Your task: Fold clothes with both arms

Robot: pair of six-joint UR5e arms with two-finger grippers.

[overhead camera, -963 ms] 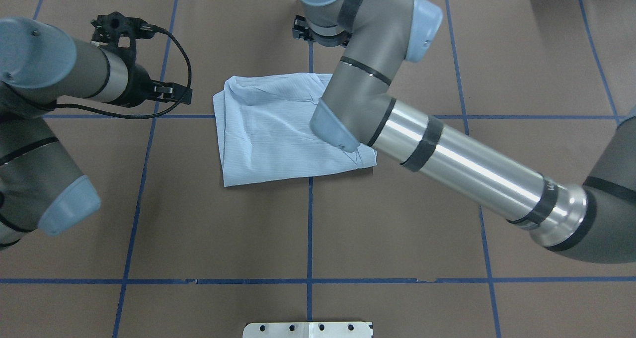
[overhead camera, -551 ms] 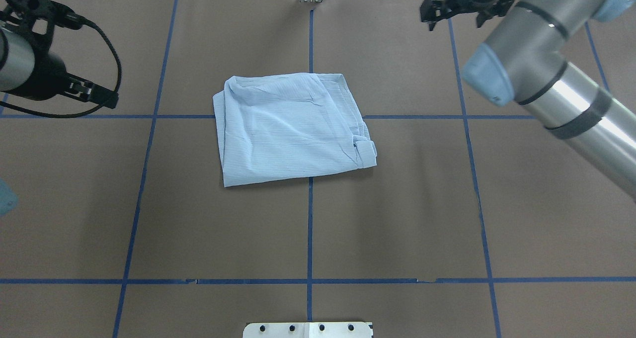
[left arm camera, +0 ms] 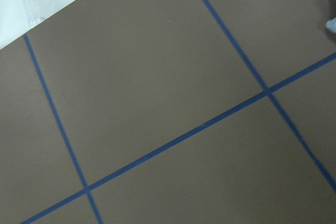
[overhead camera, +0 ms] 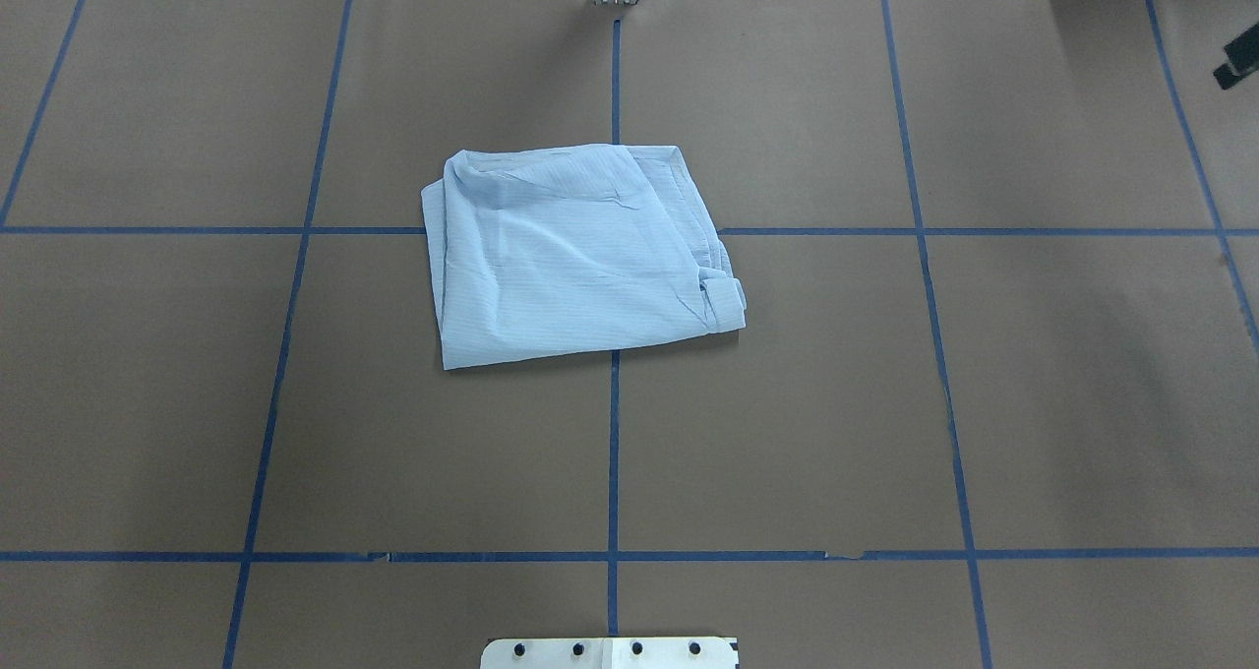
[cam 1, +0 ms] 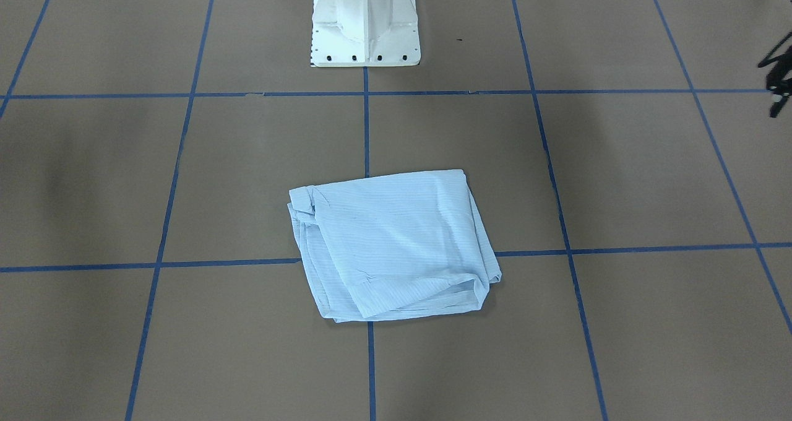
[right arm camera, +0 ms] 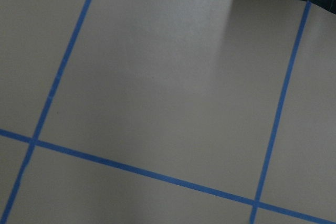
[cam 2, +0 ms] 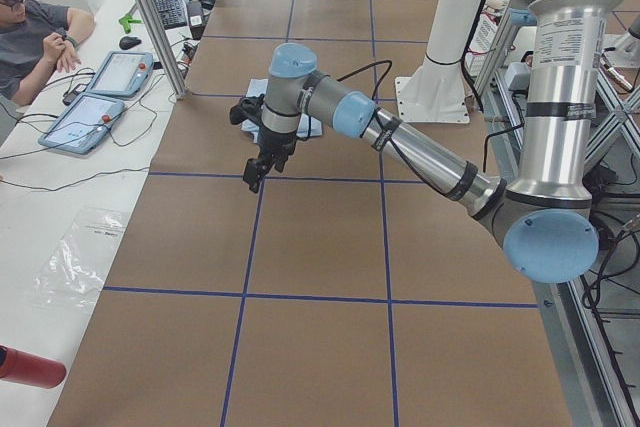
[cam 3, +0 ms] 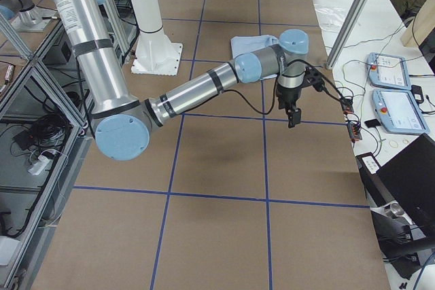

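The left gripper (cam 2: pixel 256 172) is hanging over the left end of the surface (overhead camera: pixel 787 433), fingers pointing down (whether spread or pressed together I cannot tell). The shirt (overhead camera: pixel 580 256) is lying folded into a rough square at the surface's middle, somewhat nearer the edge away from the robot, well apart from both grippers. The right gripper (cam 3: pixel 293 115) is hovering over the right end, and I cannot tell its state either.
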